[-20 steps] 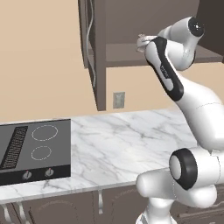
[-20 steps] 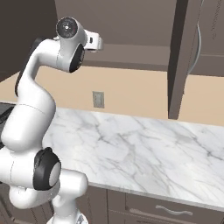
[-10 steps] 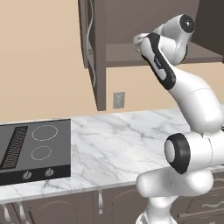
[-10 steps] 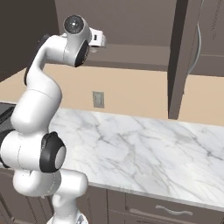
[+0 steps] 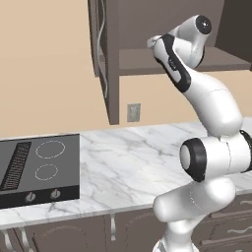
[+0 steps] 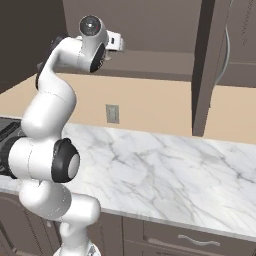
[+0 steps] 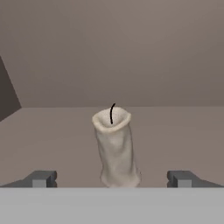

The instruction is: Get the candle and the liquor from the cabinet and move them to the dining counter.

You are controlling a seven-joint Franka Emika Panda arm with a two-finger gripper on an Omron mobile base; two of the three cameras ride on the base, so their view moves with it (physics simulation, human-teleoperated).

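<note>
The candle [image 7: 115,148] stands upright on the shelf floor inside the cabinet [image 5: 114,59], its black wick rising from a wavy rim, its body widening toward the base. It sits between the two dark fingertips [image 7: 41,178] of the end effector [image 7: 113,179], which are spread wide and clear of it on both sides, touching nothing. From the base cameras the white arm reaches up into the open cabinet, whose dark door [image 6: 207,65] with a silver bar handle hangs swung outward. Below runs a marble countertop [image 5: 133,162] with a black cooktop [image 5: 38,167] at its left end and a wall outlet [image 6: 112,113] above it.
</note>
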